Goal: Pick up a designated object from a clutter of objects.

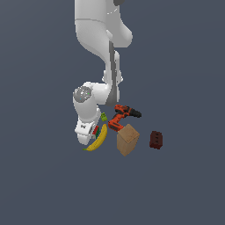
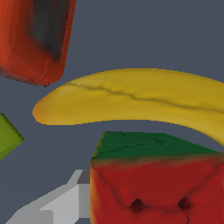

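Note:
The puzzle cube [image 2: 157, 192] fills the lower part of the wrist view, showing a red gridded face and a green face. In the exterior view only a red and green sliver of it [image 1: 95, 130] shows, between my hand and the yellow banana [image 1: 99, 138]. My gripper [image 1: 89, 139] is down low, right at the cube. One grey finger [image 2: 65, 203] lies against the cube's side; the other finger is hidden. The banana [image 2: 131, 98] lies just beyond the cube.
The orange-black power drill [image 1: 122, 116] [image 2: 35, 39] lies behind the banana. The tiny green brick [image 1: 103, 117] [image 2: 8, 138] sits beside it. The tan wooden block [image 1: 128, 139] and the dark red block [image 1: 156, 139] stand toward the exterior view's right.

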